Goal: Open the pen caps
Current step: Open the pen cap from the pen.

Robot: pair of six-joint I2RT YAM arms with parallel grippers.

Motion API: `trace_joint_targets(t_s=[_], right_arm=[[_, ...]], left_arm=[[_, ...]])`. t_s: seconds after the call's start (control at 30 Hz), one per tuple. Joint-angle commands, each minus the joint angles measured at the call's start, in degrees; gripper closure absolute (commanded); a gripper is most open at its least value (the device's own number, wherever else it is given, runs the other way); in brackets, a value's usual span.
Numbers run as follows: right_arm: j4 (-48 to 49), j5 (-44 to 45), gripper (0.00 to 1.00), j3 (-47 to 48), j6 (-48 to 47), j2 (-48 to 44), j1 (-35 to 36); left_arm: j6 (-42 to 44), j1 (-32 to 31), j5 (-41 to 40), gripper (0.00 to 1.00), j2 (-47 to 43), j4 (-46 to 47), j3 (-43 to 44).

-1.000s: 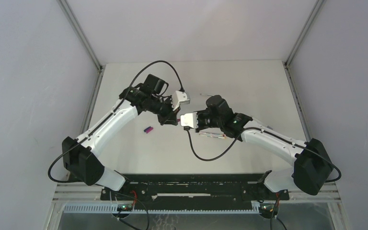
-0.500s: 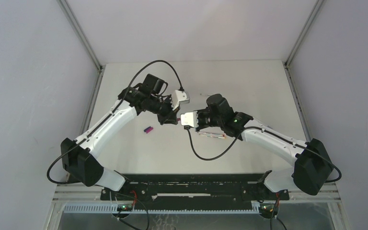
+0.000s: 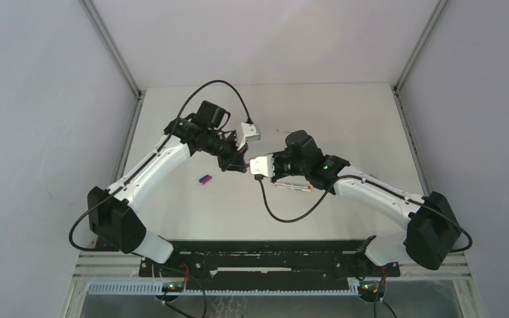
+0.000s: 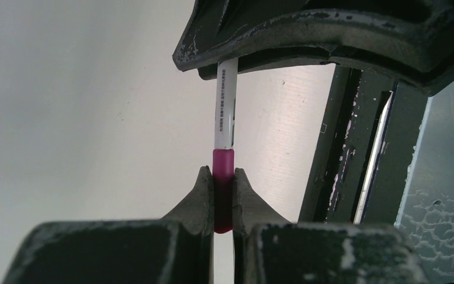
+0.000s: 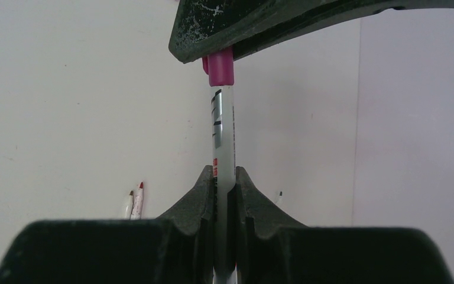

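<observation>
L claw pinches the magenta cap from 9 o'clock and R claw pinches the white pen barrel from 3 o'clock, mid-air above the surface, cap not yet off, prob. so opposed grips can pull straight apart.

Glossy white plastic pen with smooth magenta cap; scuffed matt black fingers; smooth matt table.

One held pen, one magenta cap, one purple cap, two loose pens (perhaps more).
</observation>
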Motion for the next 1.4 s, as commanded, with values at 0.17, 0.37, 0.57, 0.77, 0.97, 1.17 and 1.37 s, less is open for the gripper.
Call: trace_joint_targets(t_s=[0.17,0.37,0.57,0.77,0.97,1.17,1.37], right_arm=[[-5.19,6.05,1.0,-0.7,-0.11,-1.58,-2.46],[-6.0,5.35,1.0,-0.7,-0.5,-1.61,-2.43],[-8.07,5.75,1.0,0.13,-0.84,-0.89,-2.82],[-7.91,7.0,1.0,0.13,-0.89,-0.6,-2.77],[-6.13,9.99,1.0,0.09,-0.53,-0.27,-2.9],[-4.98,11.92,1.0,-0.36,-1.1,-0.85,-2.96],[-4.91,12.18,1.0,-0.83,-2.19,-1.06,-3.08]], left_arm=[[-1.39,3.01,-7.23,1.0,-1.59,-3.51,0.59],[-1.58,3.02,-9.38,1.0,-2.61,-2.14,-0.41],[-1.22,2.52,-14.03,1.0,-4.59,0.17,-2.34],[-0.98,1.97,-14.84,1.0,-5.29,0.4,-2.72],[-0.73,2.17,-12.92,1.0,-5.84,-0.5,-2.42],[-0.5,3.56,-7.22,1.0,-3.94,-3.56,-0.01],[-0.33,5.84,-2.86,1.0,-1.73,-5.84,1.77]])
